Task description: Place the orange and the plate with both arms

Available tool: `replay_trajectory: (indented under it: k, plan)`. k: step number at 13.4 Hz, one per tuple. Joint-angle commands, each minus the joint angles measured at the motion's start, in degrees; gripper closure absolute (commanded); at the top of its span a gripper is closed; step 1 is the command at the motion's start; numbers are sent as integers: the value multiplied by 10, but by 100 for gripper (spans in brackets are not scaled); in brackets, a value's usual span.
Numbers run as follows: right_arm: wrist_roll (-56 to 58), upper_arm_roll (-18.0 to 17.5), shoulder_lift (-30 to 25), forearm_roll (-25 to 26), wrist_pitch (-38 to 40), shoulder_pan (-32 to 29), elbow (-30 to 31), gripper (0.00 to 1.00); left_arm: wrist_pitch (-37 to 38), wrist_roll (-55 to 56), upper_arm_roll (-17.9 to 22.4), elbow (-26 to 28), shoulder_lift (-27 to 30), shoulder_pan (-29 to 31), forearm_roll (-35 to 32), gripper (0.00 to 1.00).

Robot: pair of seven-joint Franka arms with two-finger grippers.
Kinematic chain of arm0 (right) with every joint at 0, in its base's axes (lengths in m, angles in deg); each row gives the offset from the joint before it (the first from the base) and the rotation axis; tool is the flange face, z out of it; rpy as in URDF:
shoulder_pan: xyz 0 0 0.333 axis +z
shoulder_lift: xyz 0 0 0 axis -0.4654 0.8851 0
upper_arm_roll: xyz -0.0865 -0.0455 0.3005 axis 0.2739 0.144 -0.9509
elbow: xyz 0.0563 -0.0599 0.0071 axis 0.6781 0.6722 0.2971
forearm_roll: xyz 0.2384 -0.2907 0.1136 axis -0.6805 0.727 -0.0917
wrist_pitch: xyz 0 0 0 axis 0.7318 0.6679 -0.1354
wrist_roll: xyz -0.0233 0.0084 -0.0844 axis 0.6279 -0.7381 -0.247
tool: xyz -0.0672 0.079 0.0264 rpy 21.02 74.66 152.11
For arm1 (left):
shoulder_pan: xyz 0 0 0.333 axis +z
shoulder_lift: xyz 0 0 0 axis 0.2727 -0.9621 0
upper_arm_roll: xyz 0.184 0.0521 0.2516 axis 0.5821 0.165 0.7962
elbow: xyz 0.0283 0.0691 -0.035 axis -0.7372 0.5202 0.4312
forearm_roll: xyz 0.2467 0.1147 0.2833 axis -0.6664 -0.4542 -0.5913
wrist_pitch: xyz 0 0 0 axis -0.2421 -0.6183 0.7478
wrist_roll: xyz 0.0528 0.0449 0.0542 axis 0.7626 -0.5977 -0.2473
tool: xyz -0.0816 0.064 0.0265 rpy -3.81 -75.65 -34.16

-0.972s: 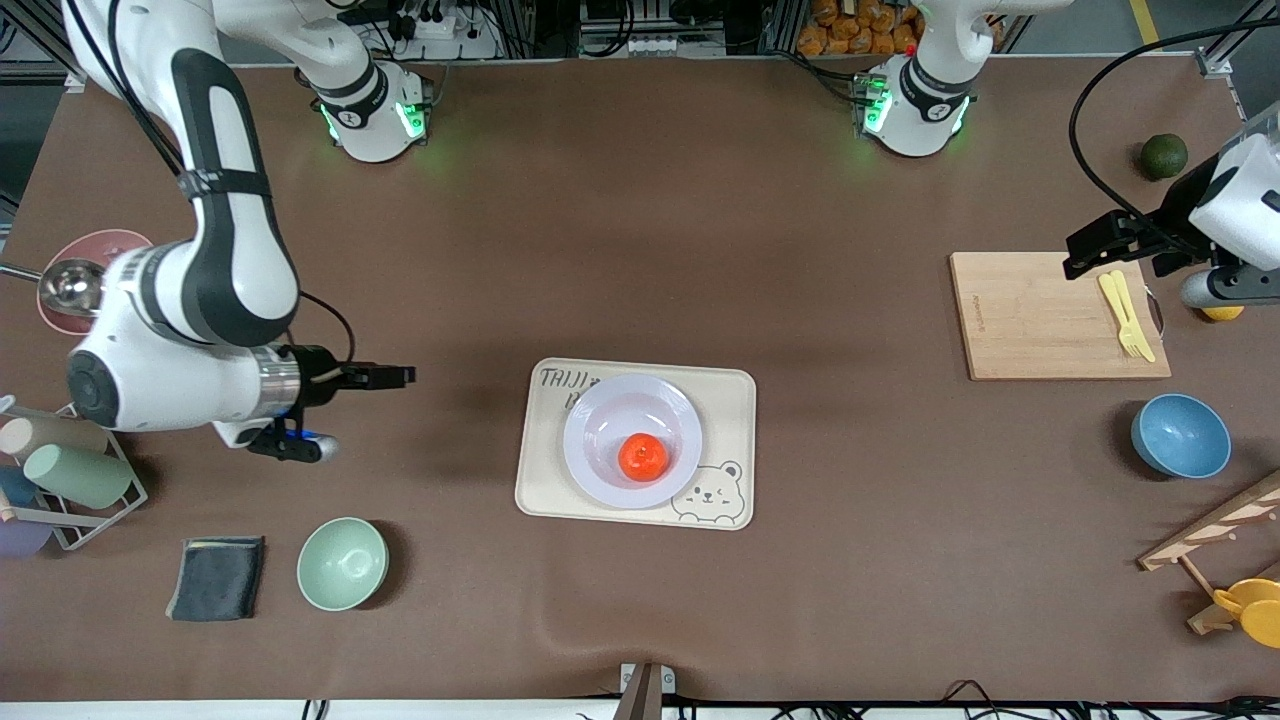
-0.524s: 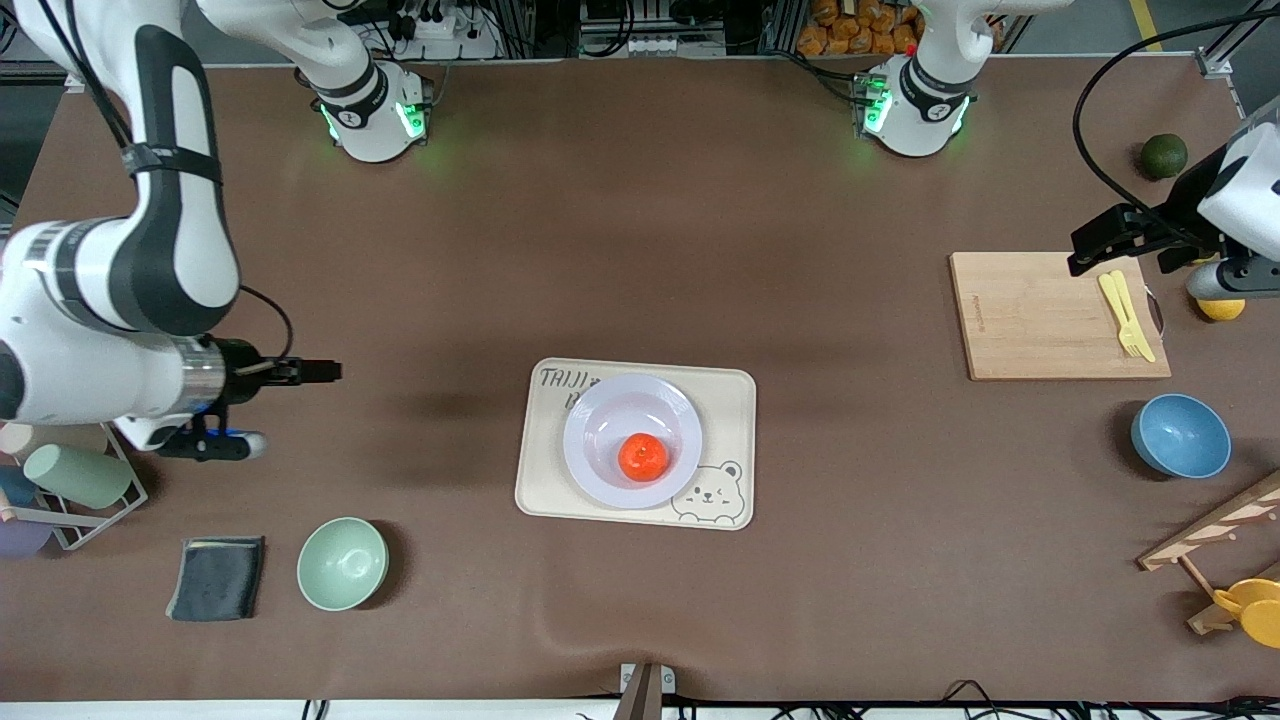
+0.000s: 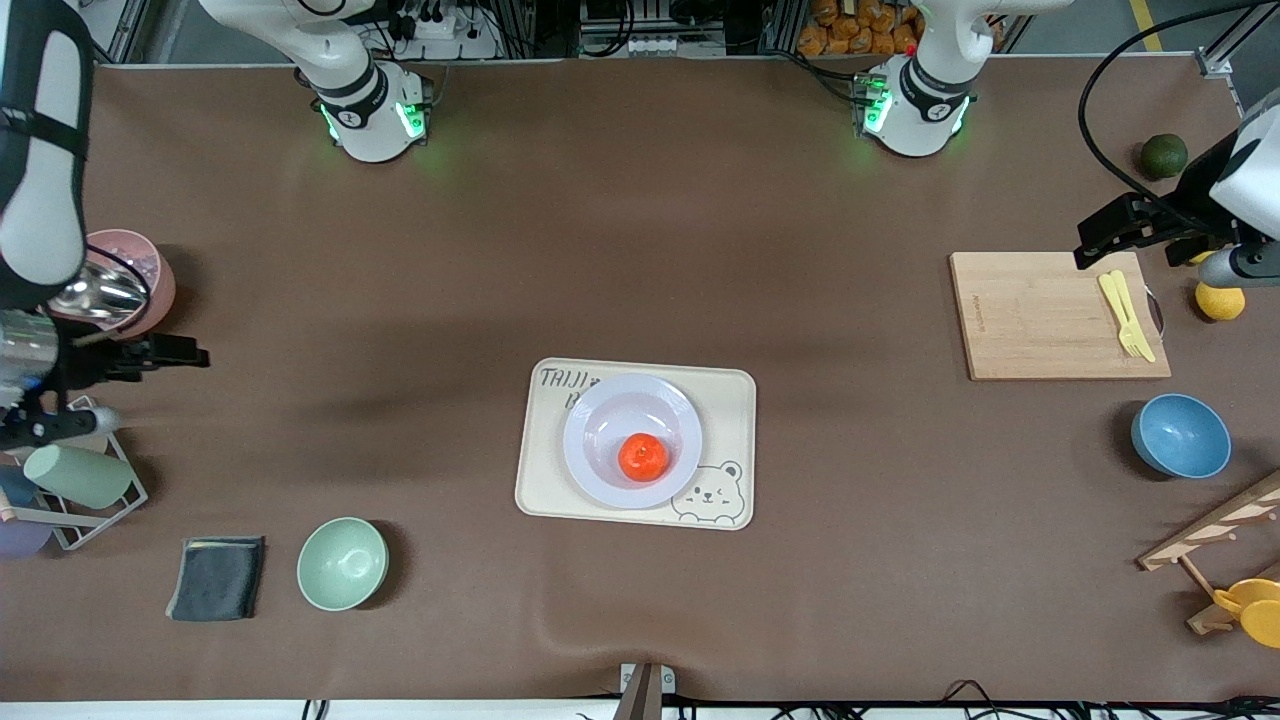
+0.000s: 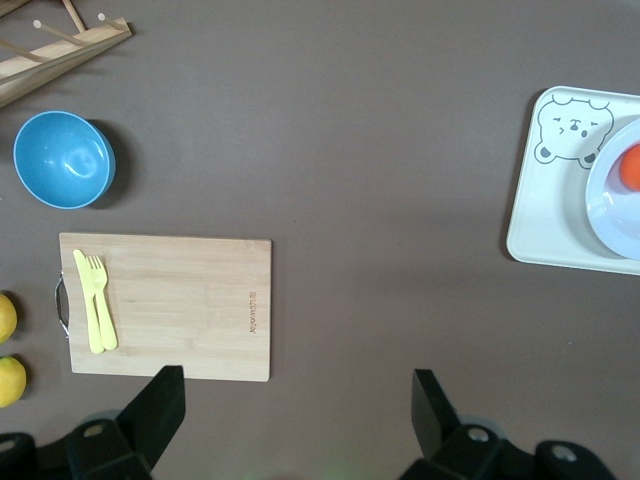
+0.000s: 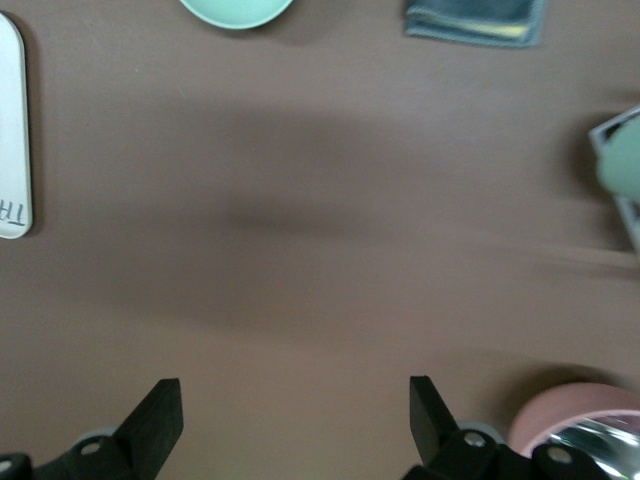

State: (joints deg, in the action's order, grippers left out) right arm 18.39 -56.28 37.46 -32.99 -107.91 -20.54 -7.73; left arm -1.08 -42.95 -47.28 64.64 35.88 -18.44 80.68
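Observation:
The orange [image 3: 643, 457] lies in the pale lavender plate [image 3: 605, 408], which sits on the cream bear tray [image 3: 727, 405] at the table's middle. In the left wrist view a sliver of the orange [image 4: 631, 168] and plate [image 4: 612, 205] shows at the edge, on the tray [image 4: 550, 215]. My left gripper [image 3: 1100, 234] is open and empty above the corner of a wooden cutting board [image 3: 1040, 318]; its fingers [image 4: 160, 402] stand wide apart. My right gripper [image 3: 175, 353] is open and empty over bare table at the right arm's end; its fingers [image 5: 158, 415] stand wide apart.
A yellow fork set [image 3: 1125, 314] lies on the board. A blue bowl [image 3: 1180, 435], lemon [image 3: 1220, 301], dark green fruit [image 3: 1163, 156] and wooden rack [image 3: 1215, 530] are at the left arm's end. A mint bowl [image 3: 342, 563], grey cloth [image 3: 216, 578], pink bowl with ladle [image 3: 120, 280] and cup rack [image 3: 75, 480] are at the right arm's end.
My right arm has drawn back from the table's middle toward its own end, gripper open. My left gripper has risen slightly. Orange and plate have not moved.

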Motion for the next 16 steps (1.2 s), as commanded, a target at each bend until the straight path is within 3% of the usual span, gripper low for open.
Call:
replay_trajectory:
  k: [1,3,6,8,16]
  plan:
    - [-12,-95,-67,36,11,-78,14,0,18,-13,-2,2,14,0,-14,0]
    - [-45,-104,-92,34,53,-94,15,0,24,-12,-3,2,16,-3,-14,0]
    - [-136,-191,-141,36,101,-159,23,0,24,-12,-10,9,31,-2,-14,0]
    - [-181,-193,-167,38,106,-144,35,0,24,-12,-13,16,34,-1,-14,0]
    - [-207,-180,-161,64,57,-90,29,0,23,-12,-13,20,38,2,-14,0]
